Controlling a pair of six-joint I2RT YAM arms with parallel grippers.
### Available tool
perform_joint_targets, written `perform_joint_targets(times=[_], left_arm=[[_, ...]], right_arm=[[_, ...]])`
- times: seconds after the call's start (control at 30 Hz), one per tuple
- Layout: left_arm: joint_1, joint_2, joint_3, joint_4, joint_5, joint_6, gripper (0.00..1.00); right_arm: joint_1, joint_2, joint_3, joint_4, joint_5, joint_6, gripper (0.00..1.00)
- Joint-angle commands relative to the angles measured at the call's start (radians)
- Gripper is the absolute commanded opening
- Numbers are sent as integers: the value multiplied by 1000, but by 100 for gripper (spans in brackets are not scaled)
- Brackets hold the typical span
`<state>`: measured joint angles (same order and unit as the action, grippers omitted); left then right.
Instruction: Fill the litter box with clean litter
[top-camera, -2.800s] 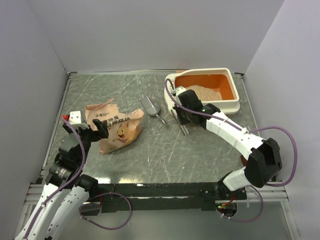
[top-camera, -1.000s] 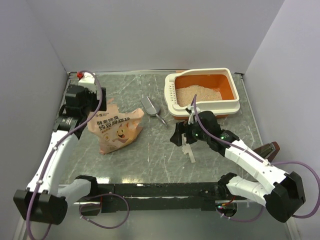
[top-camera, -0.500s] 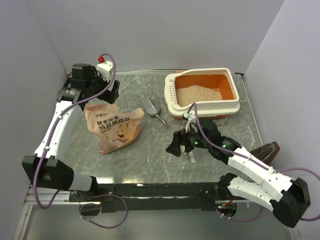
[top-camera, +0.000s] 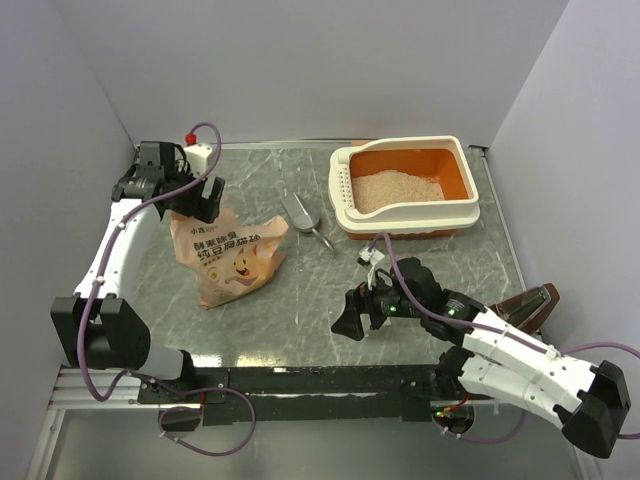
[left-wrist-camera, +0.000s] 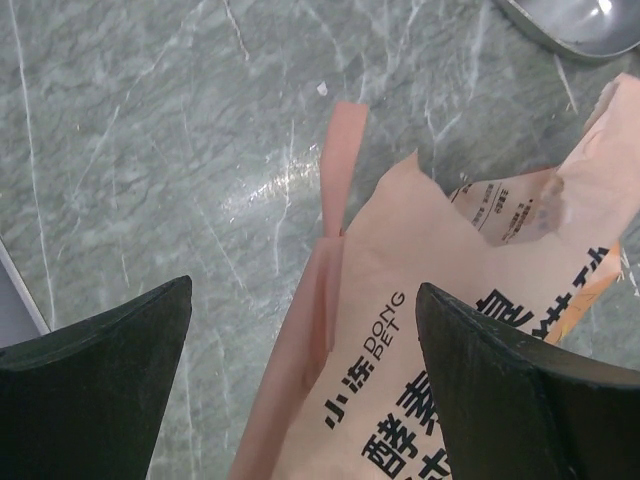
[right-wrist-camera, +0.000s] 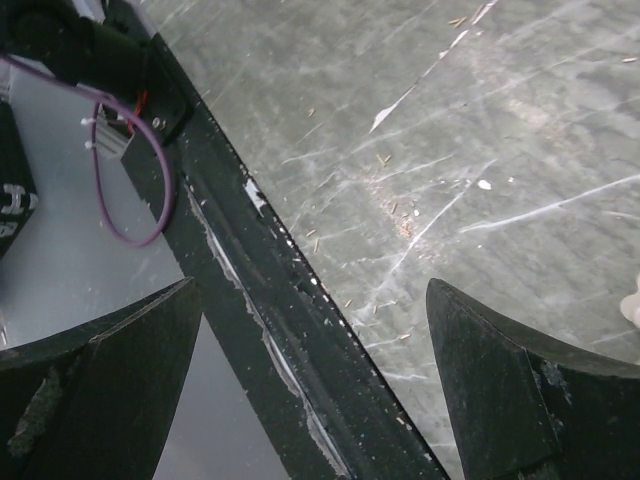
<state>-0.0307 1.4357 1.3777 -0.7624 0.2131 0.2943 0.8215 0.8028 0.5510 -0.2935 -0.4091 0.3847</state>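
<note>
Overhead only: litter box (top-camera: 400, 222), long axis left-right, perforated strip (top-camera: 344, 190) leftward, clean litter (top-camera: 392, 188) inside. Left wrist: left gripper (left-wrist-camera: 305, 290) wide above torn bag (left-wrist-camera: 440, 320). Right gripper (right-wrist-camera: 310, 290) wide, empty.

The litter box (top-camera: 410, 214) is smooth plastic, bag (top-camera: 228, 255) creased paper, scoop (top-camera: 298, 211) shiny metal.

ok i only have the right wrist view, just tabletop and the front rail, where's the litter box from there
Observer: The litter box sits at the back of the table, right of centre, well beyond the right gripper.
Operator: any litter in it
Observer: Yes, a pale heap of litter covers the left part of its basin; the right part shows bare orange.
Operator: what's the left arm doing
Observer: The left gripper hangs open over the torn top of the bag, not gripping it.
</note>
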Motion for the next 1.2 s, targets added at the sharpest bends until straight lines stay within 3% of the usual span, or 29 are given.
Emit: perform_joint_targets(times=[0.0, 0.3, 0.4, 0.47, 0.5, 0.57, 0.6, 0.87, 1.17], left_arm=[[6, 17, 20, -50, -9, -15, 97], [28, -10, -14, -104, 78, -41, 99], [29, -41, -51, -100, 94, -43, 91], [29, -50, -71, -94, 123, -44, 72], [29, -63, -72, -92, 130, -55, 44], [29, -75, -74, -84, 149, -60, 19], [28, -92, -75, -81, 157, -63, 1], [29, -279, -141, 63, 261, -80, 1], [29, -708, -541, 532, 580, -147, 1]], right_arm=[[28, -33, -5, 24, 21, -6, 99], [51, -50, -6, 10, 23, -12, 99], [53, -50, -10, 13, 15, -7, 99], [53, -48, -10, 13, 13, -10, 100], [53, -48, -7, 8, 15, -9, 99], [53, -48, -3, 4, 16, -12, 100], [53, -48, -2, 1, 26, -12, 99], [51, -30, 16, 10, 52, -15, 100], [53, 70, 110, 39, 167, -52, 100]])
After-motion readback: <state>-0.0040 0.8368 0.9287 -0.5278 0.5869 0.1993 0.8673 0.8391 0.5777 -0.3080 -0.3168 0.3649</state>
